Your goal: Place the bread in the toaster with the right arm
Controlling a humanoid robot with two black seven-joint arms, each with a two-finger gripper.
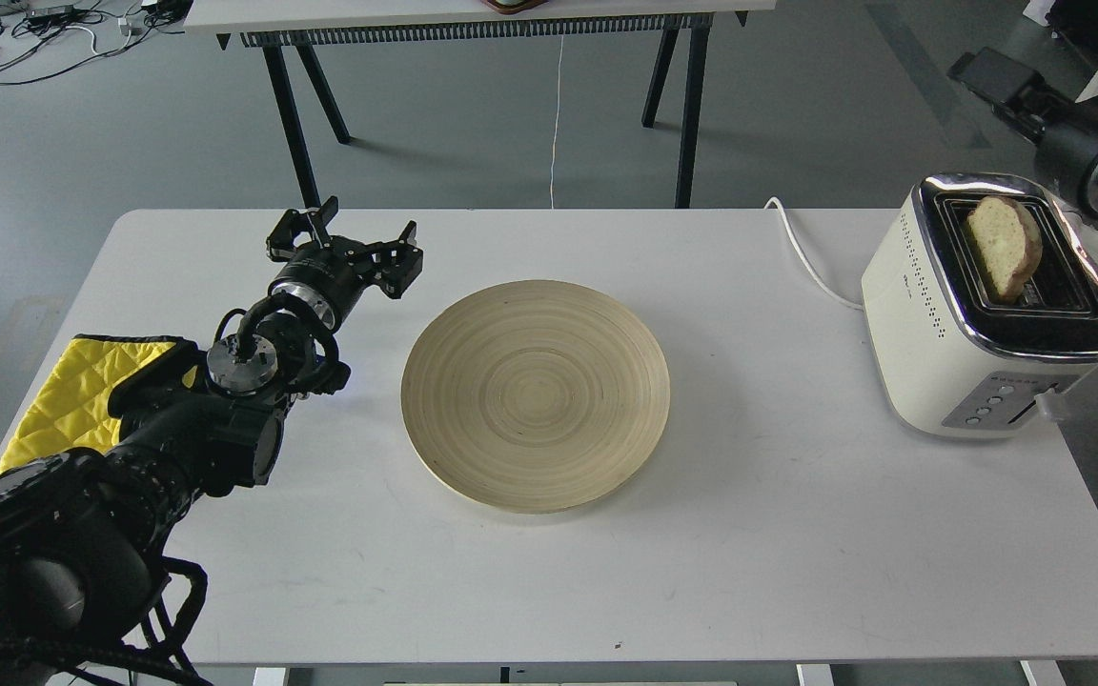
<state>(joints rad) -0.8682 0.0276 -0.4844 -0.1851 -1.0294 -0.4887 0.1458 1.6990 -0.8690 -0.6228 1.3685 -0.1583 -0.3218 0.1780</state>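
Observation:
The bread [1004,245] stands on edge in a slot of the cream-white toaster [949,353] at the table's right edge, its rounded upper part sticking out above the chrome top. My right arm comes in from the top right. Its gripper [986,76] is above and behind the toaster, well clear of the bread, holding nothing; it looks dark and end-on, so its fingers cannot be told apart. My left gripper [344,238] is open and empty over the table's left part, left of the plate.
A round wooden plate [536,394] lies empty mid-table. A yellow quilted cloth [53,405] lies at the left edge under my left arm. The toaster's white cord [802,252] runs over the table's back edge. A black-legged table [473,14] stands behind.

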